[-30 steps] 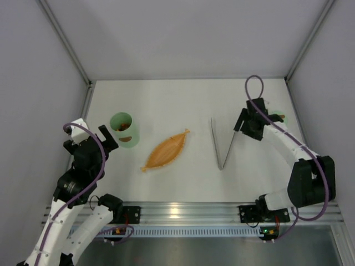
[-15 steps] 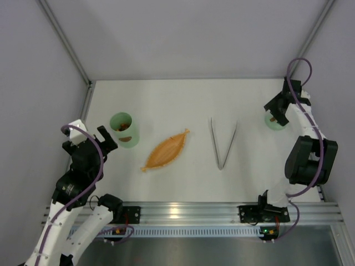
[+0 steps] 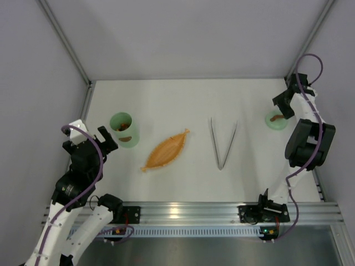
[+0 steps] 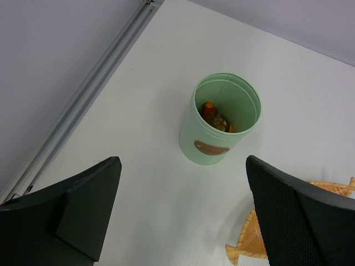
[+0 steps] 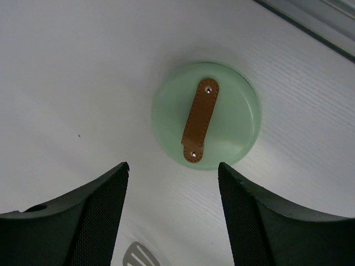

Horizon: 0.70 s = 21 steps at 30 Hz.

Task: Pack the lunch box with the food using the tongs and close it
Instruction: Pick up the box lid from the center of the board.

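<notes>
The left gripper [image 4: 182, 166] is spread wide open and holds nothing. It hangs over the desk [image 3: 166, 100], near the left side, and touches nothing. Just past it stands the green tub [image 4: 213, 138], upright, with no lid on. Inside the tub is the food [image 4: 217, 117], a few small orange and dark bits down at the bottom. Right of the tub lies an orange tray [image 3: 165, 149] shaped like a leaf, flat on the desk and apart from the tub. Further right are the tongs [image 3: 223, 141], lying flat in a thin V with the joined end toward the arms; nothing is touching them. Near the right edge of the desk lies the round green lid [image 5: 206, 113], flat, with its brown handle [image 5: 199, 119] facing up. The right gripper [image 5: 173, 166] hangs over the lid with its two fingers apart, and it holds nothing.
</notes>
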Motion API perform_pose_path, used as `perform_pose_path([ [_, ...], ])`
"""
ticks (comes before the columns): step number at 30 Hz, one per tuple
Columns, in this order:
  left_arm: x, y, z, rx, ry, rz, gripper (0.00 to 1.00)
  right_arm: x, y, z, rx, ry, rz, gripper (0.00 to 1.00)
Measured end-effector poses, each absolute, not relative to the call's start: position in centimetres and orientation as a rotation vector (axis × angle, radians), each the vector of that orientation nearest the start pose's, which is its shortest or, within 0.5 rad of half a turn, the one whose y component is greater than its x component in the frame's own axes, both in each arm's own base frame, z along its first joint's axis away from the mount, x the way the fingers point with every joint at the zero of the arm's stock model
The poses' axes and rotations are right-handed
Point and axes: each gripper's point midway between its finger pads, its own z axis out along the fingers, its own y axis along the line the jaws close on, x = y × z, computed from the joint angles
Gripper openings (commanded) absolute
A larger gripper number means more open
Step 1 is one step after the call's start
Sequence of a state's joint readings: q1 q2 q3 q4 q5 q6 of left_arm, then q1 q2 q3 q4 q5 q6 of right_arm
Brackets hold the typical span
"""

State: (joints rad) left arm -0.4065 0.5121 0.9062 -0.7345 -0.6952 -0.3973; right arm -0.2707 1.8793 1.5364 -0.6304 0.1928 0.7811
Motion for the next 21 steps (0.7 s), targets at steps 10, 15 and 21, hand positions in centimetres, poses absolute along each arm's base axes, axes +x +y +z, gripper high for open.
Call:
perform_pose_path([
  [10,21.1,1.8,28.3,-0.445,1.776,0.101,0.99,47.1,-14.1,10.1,1.387,2.118,-0.054,0.64],
  [15,21.1,1.8,28.3,-0.443,1.777,0.103,0.99,47.0,-14.1,9.6,1.41,2.115,-0.06,0.64],
  [21,21.1,1.8,28.3,-0.443,1.777,0.103,0.99,47.0,-14.1,9.1,1.42,2.119,-0.062,0.64],
])
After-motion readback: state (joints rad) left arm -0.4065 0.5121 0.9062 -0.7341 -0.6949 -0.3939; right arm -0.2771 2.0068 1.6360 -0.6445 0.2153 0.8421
